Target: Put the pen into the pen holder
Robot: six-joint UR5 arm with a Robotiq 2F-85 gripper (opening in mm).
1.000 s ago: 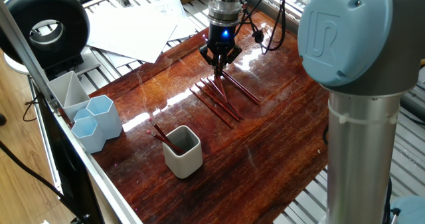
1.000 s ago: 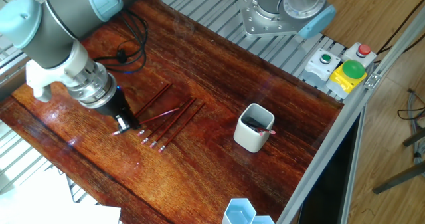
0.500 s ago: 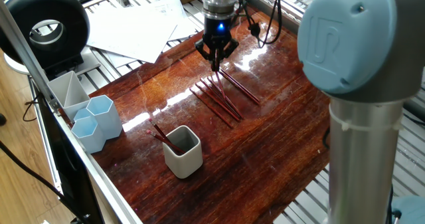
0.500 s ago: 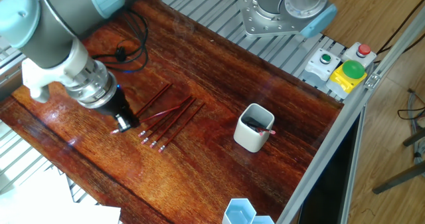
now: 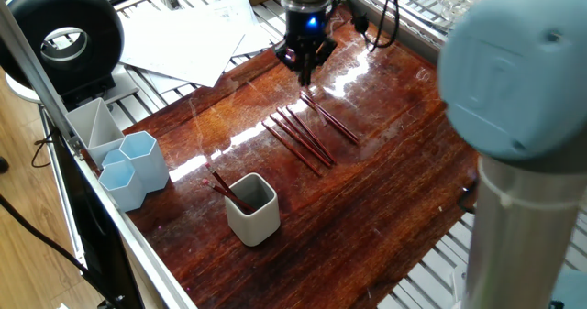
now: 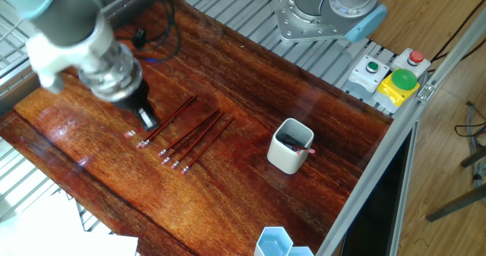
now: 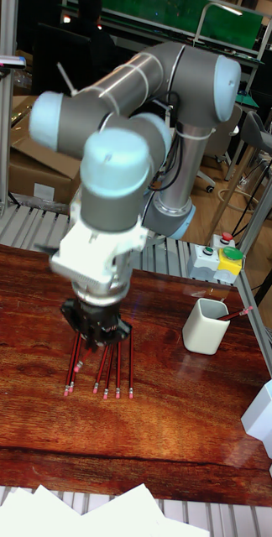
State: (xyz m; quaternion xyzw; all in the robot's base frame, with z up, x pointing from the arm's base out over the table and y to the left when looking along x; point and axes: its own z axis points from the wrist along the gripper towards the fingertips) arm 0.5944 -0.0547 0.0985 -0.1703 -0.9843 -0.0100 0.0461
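pen [image 5: 330,121] | lies on tabletop [image 5: 385,199] among red pens, under pincer [image 5: 305,71] | pincer looks pressed together, holding nothing | step: lifting away from the pens | next: pinch one, carry to pen holder [image 5: 251,207]

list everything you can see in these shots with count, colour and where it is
pens on table: about five, dark red, lying side by side mid-table
pen holder: one, off-white, near table's front edge, red pens already inside
hexagonal cups: two, pale blue, table's left corner
compartment tray: one, grey, behind the cups
paper sheets: several, white, beyond the table's far edge
button boxes: three, with one red and two green buttons, off-table by the arm's base
table: one, glossy reddish wood
hand: one, black, over the pens' far ends, whether it holds one unclear
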